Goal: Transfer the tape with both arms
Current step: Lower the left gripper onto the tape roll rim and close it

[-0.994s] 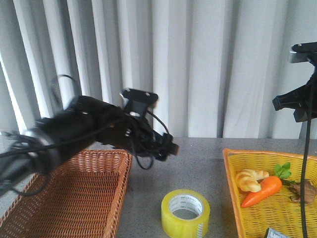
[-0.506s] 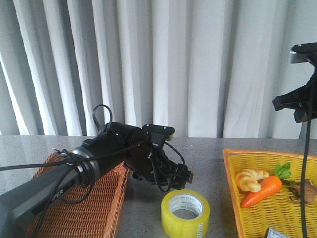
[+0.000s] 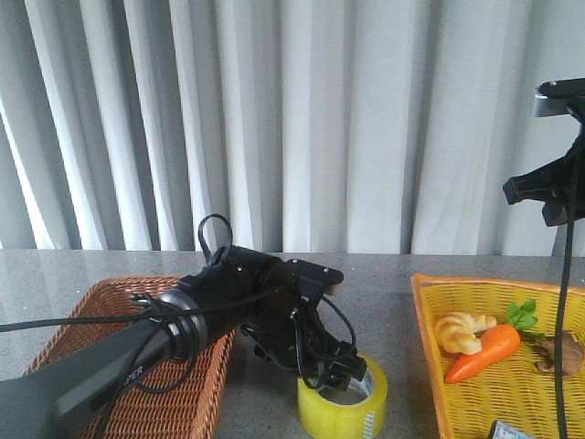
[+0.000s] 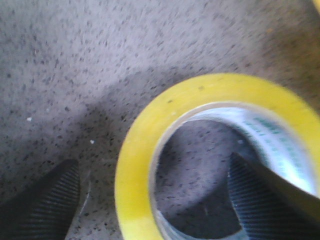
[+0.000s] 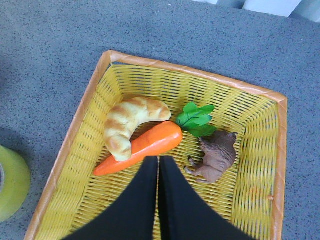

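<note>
The yellow tape roll point(image 3: 343, 410) lies flat on the grey table near the front edge, its white printed core facing up. My left gripper point(image 3: 344, 373) is low over it and open. In the left wrist view my left gripper point(image 4: 155, 200) straddles the roll's yellow wall point(image 4: 132, 175): one finger point(image 4: 42, 202) is outside it, the other point(image 4: 267, 200) is inside the core. The fingers are apart from the wall. My right arm point(image 3: 547, 187) hangs high at the right. My right gripper point(image 5: 159, 162) is shut and empty above the yellow basket. The tape's edge also shows in the right wrist view point(image 5: 11, 182).
A brown wicker basket point(image 3: 137, 366) stands at the left under my left arm. A yellow basket point(image 3: 428, 306) at the right holds a toy croissant point(image 5: 131, 125), an orange toy carrot point(image 5: 145, 147) and a brown toy animal point(image 5: 217, 155). White curtains hang behind the table.
My left arm has swung down and to the right from above the table between the baskets to the tape, and its fingers now straddle the roll's wall. The right arm has not moved.
</note>
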Controlling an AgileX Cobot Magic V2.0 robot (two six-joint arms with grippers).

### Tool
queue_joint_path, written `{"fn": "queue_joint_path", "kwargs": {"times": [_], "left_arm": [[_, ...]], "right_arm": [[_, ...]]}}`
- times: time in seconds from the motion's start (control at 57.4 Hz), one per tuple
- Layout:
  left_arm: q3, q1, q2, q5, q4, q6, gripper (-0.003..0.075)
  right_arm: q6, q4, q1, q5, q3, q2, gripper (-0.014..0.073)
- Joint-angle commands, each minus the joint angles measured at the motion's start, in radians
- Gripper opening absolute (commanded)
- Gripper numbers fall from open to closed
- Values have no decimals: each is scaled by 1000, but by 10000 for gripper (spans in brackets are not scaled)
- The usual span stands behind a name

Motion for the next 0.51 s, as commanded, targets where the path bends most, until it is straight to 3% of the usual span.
{"fn": "queue_joint_path", "kwargs": {"times": [0.0, 0.122, 0.366, 0.453, 0.488], "left_arm": [[-33, -2, -53, -17, -6, -6, 540], [-33, -2, -50, -10, -6, -7, 453], [-79, -2, -50, -8, -6, -8, 94], [-119, -2, -50, 1, -6, -8, -2], [-137, -2, -50, 5, -6, -8, -8]], "right_arm": [[0, -9, -5, -45, -24, -48, -7], [0, -9, -5, -45, -24, -48, -7], [0, -9, -5, -45, -24, -48, -7], [0, -9, -5, -45, -24, -48, -7], [0, -9, -5, -45, -24, -48, -7]]}}
